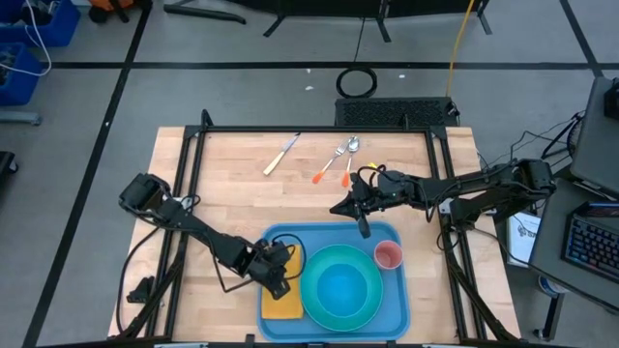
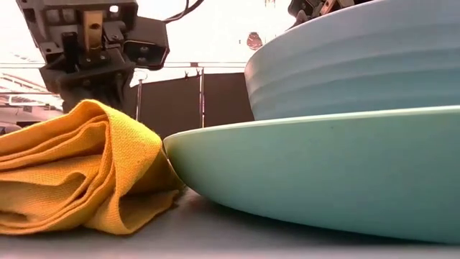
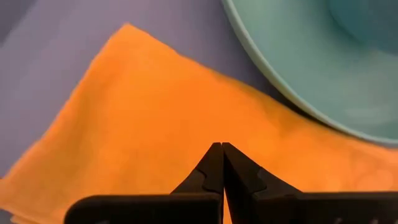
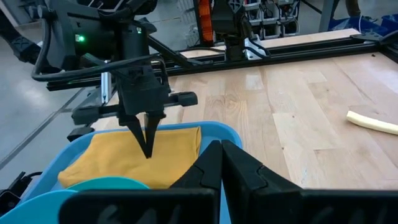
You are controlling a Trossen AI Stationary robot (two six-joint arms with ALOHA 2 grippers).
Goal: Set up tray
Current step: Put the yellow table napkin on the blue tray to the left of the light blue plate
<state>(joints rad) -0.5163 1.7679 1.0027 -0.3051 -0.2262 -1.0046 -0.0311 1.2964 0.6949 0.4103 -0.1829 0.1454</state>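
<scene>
From above, the blue tray (image 1: 334, 290) lay at the table's near edge; on it sat a turquoise plate (image 1: 340, 282), a yellow napkin (image 1: 282, 304) on the plate's left, a pink cup (image 1: 388, 255) beside the plate's right rim; the left gripper (image 1: 280, 286) hovered clenched over the napkin, holding nothing; the right gripper (image 1: 365, 229) hung over the tray's far rim, pinched shut and empty too; cutlery (image 1: 340, 157) lay on the wood well beyond the tray. Down low, the folded napkin touched the plate's rim. Left wrist: closed fingers (image 3: 211, 174) over orange cloth. Right wrist: shut fingers (image 4: 231, 168) above the tray's rim, the left gripper pointing down at the napkin.
</scene>
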